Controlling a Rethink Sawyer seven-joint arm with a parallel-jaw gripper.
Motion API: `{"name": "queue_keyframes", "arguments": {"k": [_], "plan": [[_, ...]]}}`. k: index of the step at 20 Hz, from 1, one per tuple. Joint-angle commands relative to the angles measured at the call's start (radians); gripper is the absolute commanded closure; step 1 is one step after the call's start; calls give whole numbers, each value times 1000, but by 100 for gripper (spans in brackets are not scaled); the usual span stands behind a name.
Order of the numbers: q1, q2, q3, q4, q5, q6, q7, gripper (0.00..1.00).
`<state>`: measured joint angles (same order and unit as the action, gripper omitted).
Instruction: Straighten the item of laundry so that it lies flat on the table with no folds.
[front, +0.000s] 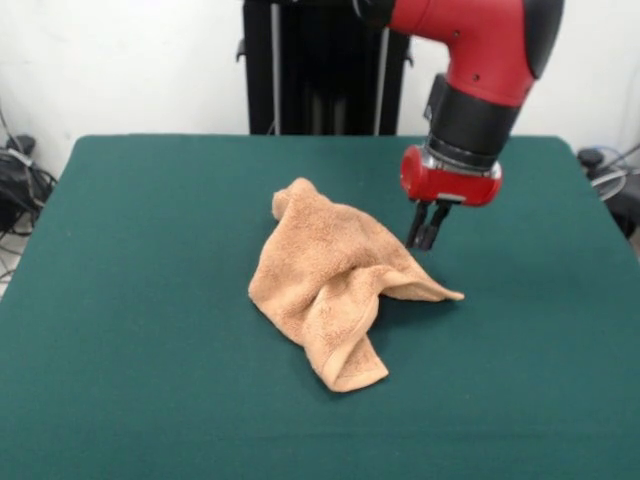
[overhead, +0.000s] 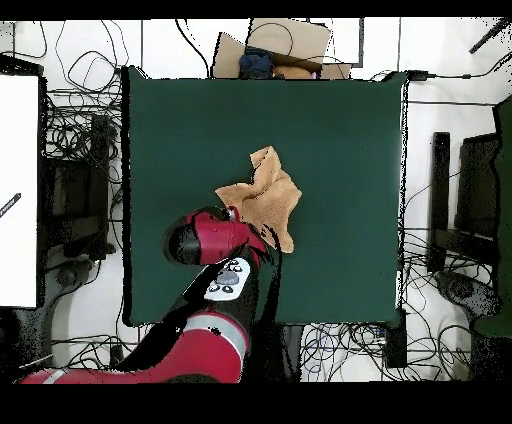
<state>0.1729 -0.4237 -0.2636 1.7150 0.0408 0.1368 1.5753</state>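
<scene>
We see a peach towel (front: 330, 285) crumpled in folds near the middle of the green table (front: 140, 300), one corner stretched to a point, our gripper (front: 427, 232) just beside its edge, fingers drawn close together, holding nothing, tips above the cloth.

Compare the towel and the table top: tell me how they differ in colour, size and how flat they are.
The towel is peach-orange; the table is dark green. The towel is small and covers only a patch near the middle; the table is far larger. The towel is crumpled with raised folds; the table top lies flat. Both look soft and matte.
</scene>
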Motion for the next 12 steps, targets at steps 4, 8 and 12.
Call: {"name": "queue_keyframes", "arguments": {"k": [4, 8, 12], "plan": [[17, -101, 15, -5, 40, 181, 191, 100], [10, -115, 25, 1, 35, 186, 196, 100], [-11, -97, 54, 35, 29, 135, 201, 100]]}}
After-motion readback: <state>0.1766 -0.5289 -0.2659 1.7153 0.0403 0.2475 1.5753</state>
